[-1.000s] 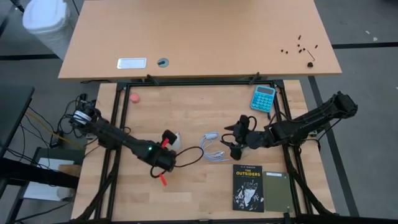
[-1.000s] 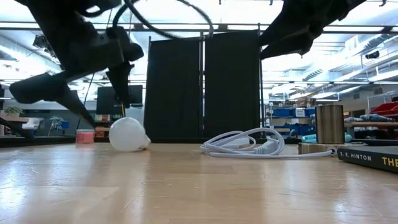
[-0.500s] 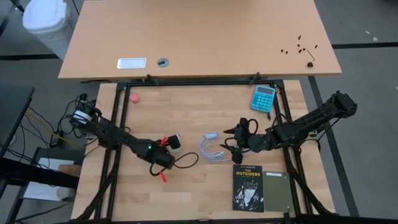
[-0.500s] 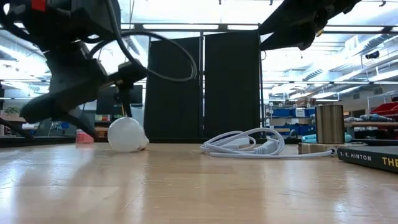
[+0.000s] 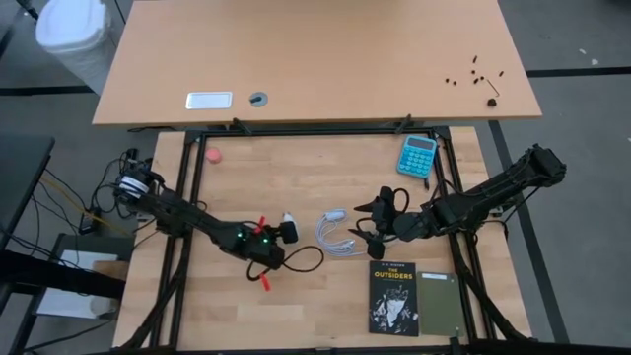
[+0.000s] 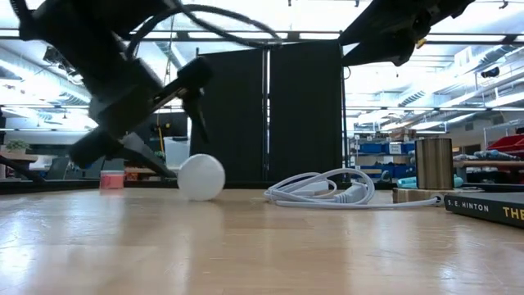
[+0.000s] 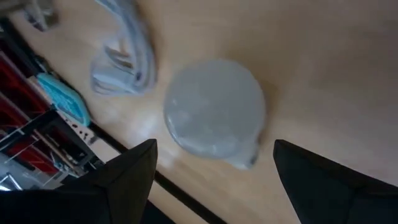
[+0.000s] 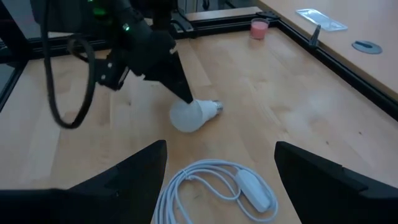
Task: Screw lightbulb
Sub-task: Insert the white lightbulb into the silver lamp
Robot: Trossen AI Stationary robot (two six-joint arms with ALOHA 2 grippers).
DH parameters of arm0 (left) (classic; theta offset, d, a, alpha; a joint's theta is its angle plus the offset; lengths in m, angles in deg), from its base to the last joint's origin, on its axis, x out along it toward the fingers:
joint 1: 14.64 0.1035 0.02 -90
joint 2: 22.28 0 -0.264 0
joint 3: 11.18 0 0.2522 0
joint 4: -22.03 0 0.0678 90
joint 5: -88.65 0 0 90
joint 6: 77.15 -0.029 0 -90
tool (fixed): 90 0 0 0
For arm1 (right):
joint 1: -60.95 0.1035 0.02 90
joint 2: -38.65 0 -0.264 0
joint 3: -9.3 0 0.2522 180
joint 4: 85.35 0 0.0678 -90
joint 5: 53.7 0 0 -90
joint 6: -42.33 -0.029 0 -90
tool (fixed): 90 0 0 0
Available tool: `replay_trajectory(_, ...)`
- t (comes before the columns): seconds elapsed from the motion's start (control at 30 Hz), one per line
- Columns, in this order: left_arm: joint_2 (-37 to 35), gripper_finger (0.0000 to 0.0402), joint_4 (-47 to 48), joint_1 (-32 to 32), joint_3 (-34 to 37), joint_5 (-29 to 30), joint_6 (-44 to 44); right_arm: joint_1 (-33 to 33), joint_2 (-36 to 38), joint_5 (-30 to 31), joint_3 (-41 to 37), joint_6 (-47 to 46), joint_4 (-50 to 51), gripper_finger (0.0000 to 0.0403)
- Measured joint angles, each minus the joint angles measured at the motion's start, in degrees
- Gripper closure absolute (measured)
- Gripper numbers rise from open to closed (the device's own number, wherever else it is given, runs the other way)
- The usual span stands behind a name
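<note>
The left gripper (image 5: 278,235) stands wide open, holding nothing, its fingers straddling the small white pear-shaped lightbulb (image 5: 289,225) lying on the wooden table (image 5: 315,177). Only the right wrist view shows the bulb's metal screw base, pointing away from the coiled white cable (image 8: 211,186). The right gripper (image 5: 367,219), part-open and empty, hangs beyond that cable.

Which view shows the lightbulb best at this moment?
The right wrist view: the lightbulb lies on its side, white globe and metal base both visible. The left wrist view shows it blurred, the low view only its globe, and the high view a small white shape by the left gripper.
</note>
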Motion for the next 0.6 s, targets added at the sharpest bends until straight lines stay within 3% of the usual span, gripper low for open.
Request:
replay_trajectory(0.23,10.26,0.0074,-0.44,0.11,-7.95,1.07,0.92,0.00,0.00,0.00,0.00,-1.05,-0.06,0.0094)
replay_trajectory(0.37,14.98,0.0074,1.17,0.99,-12.97,3.62,5.67,0.00,0.00,-0.02,0.00,-5.42,4.67,0.0094)
replay_trajectory(0.6,16.79,0.0074,9.11,4.21,-20.20,2.07,15.67,0.45,0.23,-0.31,0.00,-12.00,12.44,0.0094)
